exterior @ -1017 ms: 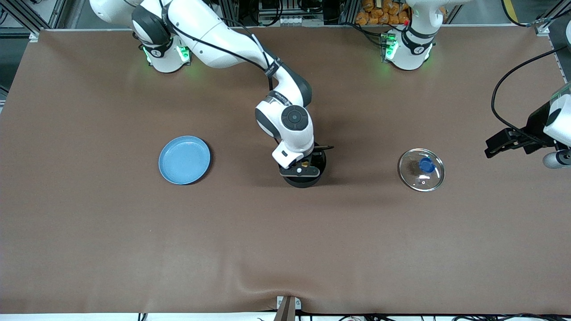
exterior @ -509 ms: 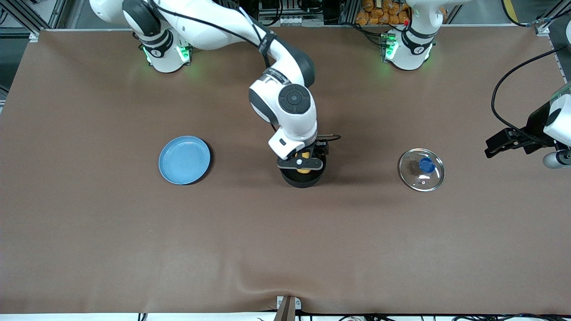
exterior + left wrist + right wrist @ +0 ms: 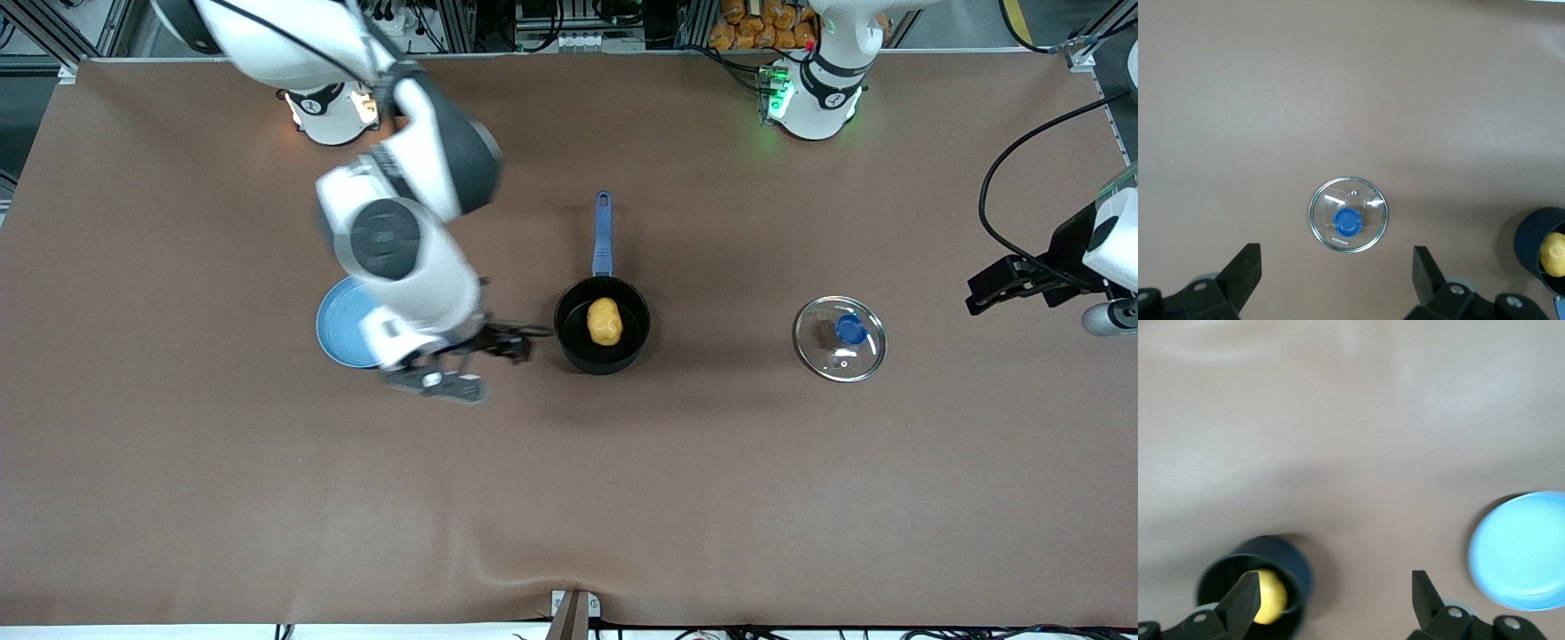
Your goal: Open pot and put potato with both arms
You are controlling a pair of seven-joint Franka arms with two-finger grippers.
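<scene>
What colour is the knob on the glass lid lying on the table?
Blue. The knob shows best in the left wrist view, at the middle of the lid.

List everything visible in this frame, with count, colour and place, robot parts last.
pot: one, black with a blue handle, mid-table, open.
potato: one, yellow-orange, in the pot.
lid: one, glass with a blue knob, flat on the table toward the left arm's end, apart from the pot.
plate: one, light blue, toward the right arm's end, partly covered by the right arm.
table: one, brown.
right pincer: one, black, open and empty, over the table between plate and pot.
left pincer: one, black, open and empty, up over the left arm's end of the table; that arm waits.
</scene>
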